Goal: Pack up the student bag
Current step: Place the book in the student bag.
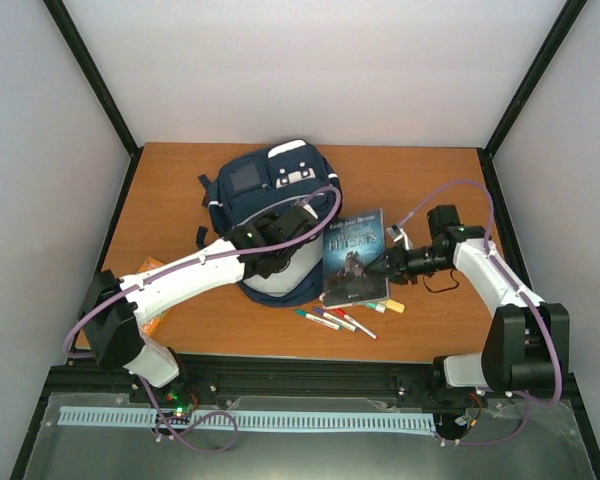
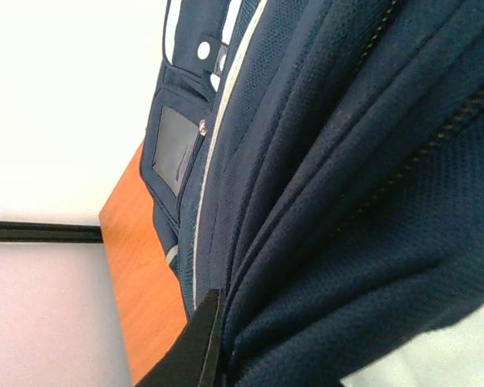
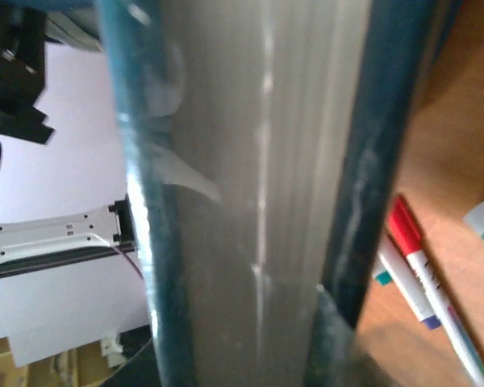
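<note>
Judging by how things lie, packing is at an early stage: nothing can be seen inside the bag (image 1: 265, 195), which lies toward the far middle of the bench (image 1: 430, 180) with its pale-lined mouth turned to the near side. The left fingers (image 2: 203, 343) are together, pinching a fold of navy fabric by that mouth, apparently to hold it up or open. The right fingers (image 1: 382, 266) are clamped on the right edge of the book (image 1: 353, 255); the wrist view is filled by its page block seen edge-on, so it seems tipped off the bench rather than flat. The book sits just to the right of the bag, its left edge near the fabric, not yet in. The markers (image 1: 338, 318) lie loose in front of it, near the front edge of the bench, beside a small yellow item (image 1: 395, 306), and an orange thing (image 1: 152, 268) shows under the left arm, too hidden to name. All of these would be left to load, and the zip left to close. Room is tight at the mouth: the left forearm crosses just in front of it and a purple cable (image 1: 325, 205) loops over the bag. Open bench lies at the far right and far left, while walls close in on both sides.
</note>
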Robot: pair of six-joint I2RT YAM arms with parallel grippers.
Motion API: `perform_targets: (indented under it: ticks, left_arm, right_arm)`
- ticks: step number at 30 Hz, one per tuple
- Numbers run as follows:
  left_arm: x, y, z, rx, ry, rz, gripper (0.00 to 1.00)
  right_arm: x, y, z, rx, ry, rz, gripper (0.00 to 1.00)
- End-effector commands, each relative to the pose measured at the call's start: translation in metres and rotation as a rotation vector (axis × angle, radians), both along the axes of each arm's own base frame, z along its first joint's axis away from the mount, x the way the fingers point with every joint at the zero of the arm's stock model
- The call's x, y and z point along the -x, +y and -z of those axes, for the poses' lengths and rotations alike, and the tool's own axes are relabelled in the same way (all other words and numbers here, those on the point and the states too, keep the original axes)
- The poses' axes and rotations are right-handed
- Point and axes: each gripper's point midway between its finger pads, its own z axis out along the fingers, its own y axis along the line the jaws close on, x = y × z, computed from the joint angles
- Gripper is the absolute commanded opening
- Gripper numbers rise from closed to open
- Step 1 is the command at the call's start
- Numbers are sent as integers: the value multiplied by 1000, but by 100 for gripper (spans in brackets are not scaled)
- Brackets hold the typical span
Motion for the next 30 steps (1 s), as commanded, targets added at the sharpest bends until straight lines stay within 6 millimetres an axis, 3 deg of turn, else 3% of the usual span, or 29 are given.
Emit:
perform_targets:
  ticks: [1,9,15,22,30]
  left_arm:
    - [-11,-13,-54,251,-120,-8,1]
    - [-9,-17,-51,309,-94,8,1]
    - [-8,-17,-52,327,-94,10,1]
    - [-7,-14,-56,344,-99,4,1]
    - [-1,-9,-67,401,-105,7,1]
  right_arm:
    - [17,23,-16,-128,11,-64,3]
    - [36,47,-8,-192,58,-143,3]
    - [22,69,-19,-231,26,-247,3]
    - [10,101,-12,-275,70,-361,3]
    - [-10,114,6,-291,71,-376,3]
